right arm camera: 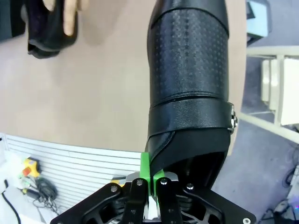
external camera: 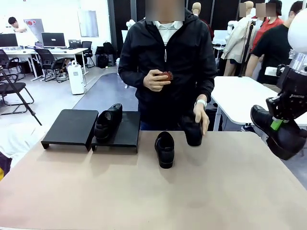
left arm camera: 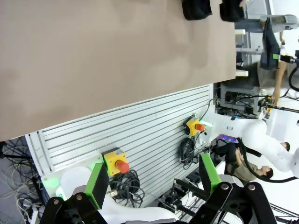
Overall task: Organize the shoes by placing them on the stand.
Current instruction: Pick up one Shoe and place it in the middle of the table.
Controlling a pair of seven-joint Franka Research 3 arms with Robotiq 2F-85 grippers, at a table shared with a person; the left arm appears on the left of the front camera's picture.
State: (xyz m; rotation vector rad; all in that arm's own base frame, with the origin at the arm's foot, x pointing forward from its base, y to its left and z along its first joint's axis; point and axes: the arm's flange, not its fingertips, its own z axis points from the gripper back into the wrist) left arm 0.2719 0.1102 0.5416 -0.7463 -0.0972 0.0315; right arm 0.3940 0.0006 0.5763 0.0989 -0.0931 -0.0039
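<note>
Shoes of black, slightly shiny leather, low-cut with rounded toes, number four, and one of them, the held shoe (right arm camera: 189, 70), is pinched at the side rim of its opening between the pressed-together green pads of the right gripper (right arm camera: 150, 176). It hangs clear of the surface by the right edge of the tan-topped bench (external camera: 144, 191), its toe pointing away from the fingers. The left gripper (left arm camera: 154, 179) stands spread wide with nothing between its pads, below the bench's near edge, facing a ribbed grey metal panel (left arm camera: 149, 126) that carries two yellow boxes with red buttons (left arm camera: 117, 162). Out on the bench, a second shoe (external camera: 165, 148) lies flat near the middle, just beside the stand's right corner. Close to its right a third shoe (external camera: 193, 133) is tilted in the person's hand (external camera: 201, 115), which holds its side. The person's other hand holds a small brown-and-red block (external camera: 163, 75) at chest height. The stand, two low matte-black rectangular platforms side by side at the far left, has its left platform (external camera: 69, 127) bare, while the fourth shoe (external camera: 108, 122) rests on the left half of the right platform (external camera: 127, 136).
</note>
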